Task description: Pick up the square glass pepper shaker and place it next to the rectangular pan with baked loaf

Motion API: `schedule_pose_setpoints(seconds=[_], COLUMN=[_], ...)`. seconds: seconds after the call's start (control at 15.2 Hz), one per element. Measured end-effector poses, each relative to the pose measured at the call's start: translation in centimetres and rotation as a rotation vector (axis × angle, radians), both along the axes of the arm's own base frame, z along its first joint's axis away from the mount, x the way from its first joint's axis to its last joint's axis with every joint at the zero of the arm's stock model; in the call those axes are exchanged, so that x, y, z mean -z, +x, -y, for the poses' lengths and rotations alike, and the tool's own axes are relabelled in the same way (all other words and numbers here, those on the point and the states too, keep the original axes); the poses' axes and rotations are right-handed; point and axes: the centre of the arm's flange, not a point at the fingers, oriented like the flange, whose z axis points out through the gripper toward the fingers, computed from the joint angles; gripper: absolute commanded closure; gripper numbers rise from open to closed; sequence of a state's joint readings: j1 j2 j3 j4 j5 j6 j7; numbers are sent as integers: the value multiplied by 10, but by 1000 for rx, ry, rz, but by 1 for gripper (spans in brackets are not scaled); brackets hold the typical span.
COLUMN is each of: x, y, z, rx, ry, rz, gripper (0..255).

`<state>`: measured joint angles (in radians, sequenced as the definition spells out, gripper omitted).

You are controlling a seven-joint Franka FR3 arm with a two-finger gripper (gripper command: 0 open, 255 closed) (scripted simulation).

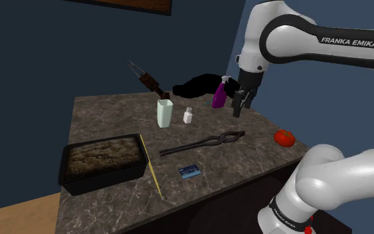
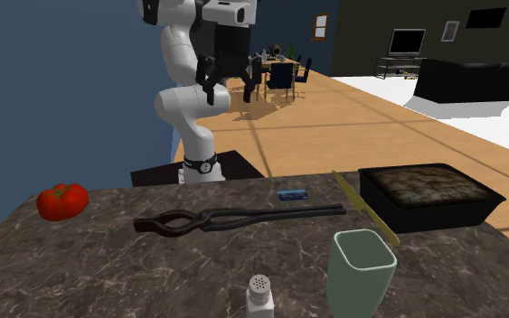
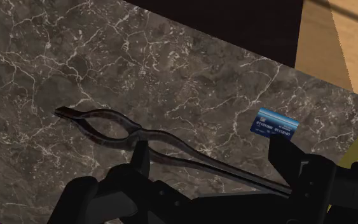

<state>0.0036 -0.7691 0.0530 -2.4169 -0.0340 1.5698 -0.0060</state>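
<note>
The pepper shaker [image 1: 188, 116] is a small white square bottle with a perforated cap, standing upright on the dark marble table [image 1: 198, 186] beside a pale green cup [image 1: 165, 113]. From the second exterior view, the shaker [image 2: 260, 294] stands at the near edge, left of the cup [image 2: 362, 272]. The black rectangular pan with the baked loaf [image 1: 102, 161] sits at the shoulder view's left end of the table and appears again as the pan [image 2: 433, 194]. My gripper [image 1: 240, 104] hangs open above the table, to the right of the shaker and well apart from it, holding nothing. The gripper [image 2: 228, 84] and the gripper [image 3: 212, 167] also show open.
Long black tongs [image 1: 202, 143] lie mid-table below my hand, the same tongs [image 3: 145, 137] in the wrist view. A blue card [image 1: 190, 171], a yellow knife [image 1: 154, 171], a tomato [image 1: 284, 137], a purple spray bottle [image 1: 219, 95] and a dark brown two-pronged utensil also occupy the table.
</note>
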Motion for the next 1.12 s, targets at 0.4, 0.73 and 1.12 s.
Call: schedule_pose_setpoints(seconds=[0.4, 0.73, 1.12], x=[22, 54, 85], y=[42, 95, 157], z=[17, 34, 56], rx=[-9, -20, -34], ry=[4, 10, 17], rz=[18, 41, 71], gripper=[0, 0, 0])
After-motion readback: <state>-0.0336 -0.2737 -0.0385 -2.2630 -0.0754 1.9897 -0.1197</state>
